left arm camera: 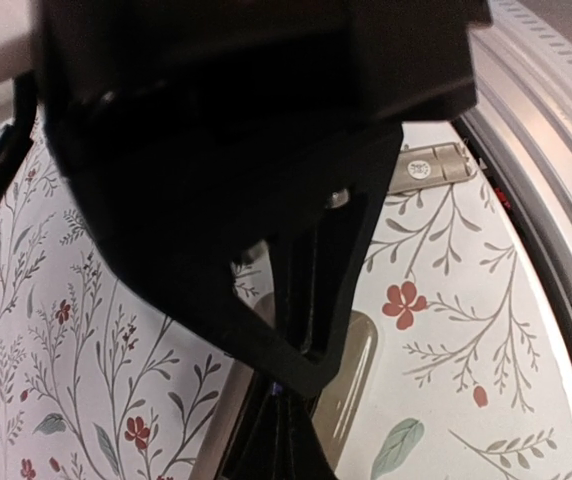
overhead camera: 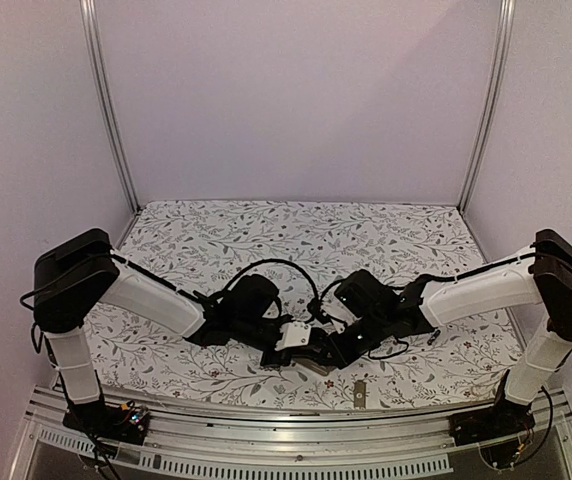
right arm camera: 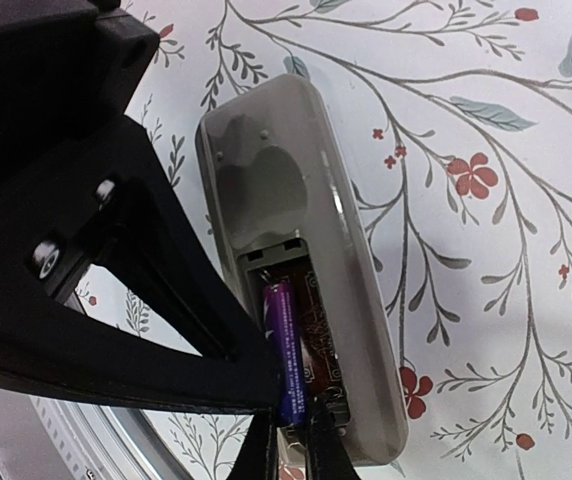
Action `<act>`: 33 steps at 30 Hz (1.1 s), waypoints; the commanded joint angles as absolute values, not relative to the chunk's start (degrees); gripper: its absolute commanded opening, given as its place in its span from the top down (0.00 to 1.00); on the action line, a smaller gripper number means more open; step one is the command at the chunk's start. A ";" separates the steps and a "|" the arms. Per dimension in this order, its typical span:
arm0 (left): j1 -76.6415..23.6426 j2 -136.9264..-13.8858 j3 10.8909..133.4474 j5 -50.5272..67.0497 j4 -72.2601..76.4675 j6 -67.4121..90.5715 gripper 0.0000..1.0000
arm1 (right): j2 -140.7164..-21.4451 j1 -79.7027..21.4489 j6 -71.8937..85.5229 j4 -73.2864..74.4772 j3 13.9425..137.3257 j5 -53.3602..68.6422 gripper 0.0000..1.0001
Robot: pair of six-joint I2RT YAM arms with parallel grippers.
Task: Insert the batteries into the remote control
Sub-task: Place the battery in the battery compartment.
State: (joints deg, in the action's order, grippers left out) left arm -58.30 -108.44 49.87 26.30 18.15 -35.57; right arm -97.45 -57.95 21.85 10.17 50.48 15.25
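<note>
The remote control [right arm camera: 266,170] lies back-up on the flowered cloth with its battery bay open. One purple-dark battery [right arm camera: 286,340] sits in the left slot. The right slot shows only bare reddish board. My right gripper [right arm camera: 294,440] is shut on the battery's near end. My left gripper [left arm camera: 284,400] looks shut, its tips at the battery in the open bay. In the top view both grippers [overhead camera: 284,350] [overhead camera: 331,352] meet over the remote [overhead camera: 316,364] near the front of the table. The second battery lies on the cloth by my right arm.
The small flat grey cover piece [left arm camera: 431,165] lies apart on the cloth near the front edge, as the top view [overhead camera: 359,393] also shows. The aluminium rail [overhead camera: 296,430] runs along the near edge. White walls enclose the table.
</note>
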 commanded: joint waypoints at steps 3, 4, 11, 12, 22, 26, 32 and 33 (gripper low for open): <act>-59.35 -109.09 49.83 26.07 16.10 -36.07 0.89 | -98.14 -58.01 21.56 6.21 50.09 13.34 1.00; -59.40 -108.97 49.91 26.30 15.79 -36.11 0.86 | -98.17 -58.01 21.58 6.05 50.03 13.33 1.00; -59.29 -109.28 50.52 26.21 14.26 -36.70 0.83 | -97.65 -58.01 21.88 4.44 49.23 13.80 1.00; -59.27 -109.46 50.66 25.96 14.03 -36.82 0.84 | -97.58 -58.01 21.88 4.09 49.10 13.94 1.00; -59.27 -110.63 52.63 24.09 7.97 -39.51 0.81 | -97.09 -58.01 21.62 3.53 48.28 13.57 1.00; -58.99 -110.43 53.16 23.75 5.51 -39.93 0.80 | -96.71 -58.01 21.62 3.59 47.99 13.27 1.00; -59.21 -111.39 54.04 23.27 6.17 -39.38 0.91 | -96.50 -58.01 21.47 3.60 47.90 12.93 1.00; -59.17 -111.65 54.26 23.12 5.94 -39.40 0.92 | -96.44 -58.01 21.45 3.54 47.90 12.92 1.00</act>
State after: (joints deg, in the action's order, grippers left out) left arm -58.54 -108.84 53.34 24.84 10.13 -39.55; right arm -96.71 -57.98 21.82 6.81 48.47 15.07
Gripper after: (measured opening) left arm 0.101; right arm 0.050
